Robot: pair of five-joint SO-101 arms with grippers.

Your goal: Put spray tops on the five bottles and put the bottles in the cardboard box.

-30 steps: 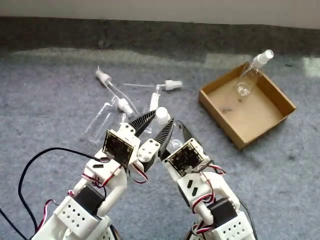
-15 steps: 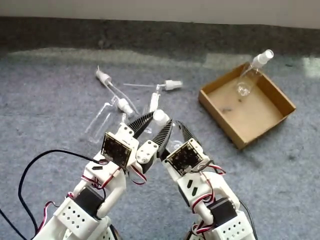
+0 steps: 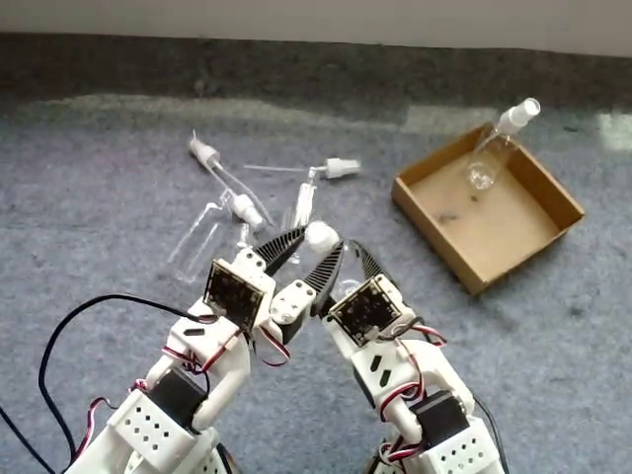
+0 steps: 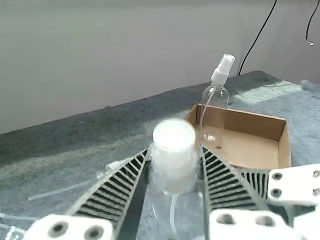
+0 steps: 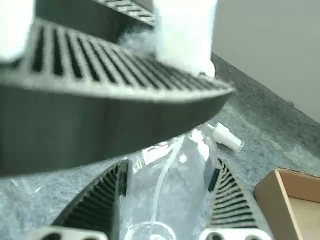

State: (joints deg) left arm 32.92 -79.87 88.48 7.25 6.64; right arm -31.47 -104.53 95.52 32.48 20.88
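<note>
My left gripper is opening around a white spray top, upright between the ribbed black fingers. Its tube hangs down into a clear bottle. My right gripper is shut on that bottle just below, close against the left gripper. The spray top sits at the bottle's neck; whether it is seated I cannot tell. The cardboard box lies at the right, with one capped bottle leaning on its far wall.
Loose spray tops and clear bottles lie scattered on the grey carpet beyond the grippers. A black cable loops at the left near the arm's base. Open carpet separates the grippers from the box.
The spray top in my left gripper has sunk slightly toward the bottle. The right arm and the loose parts have stayed where they were.
</note>
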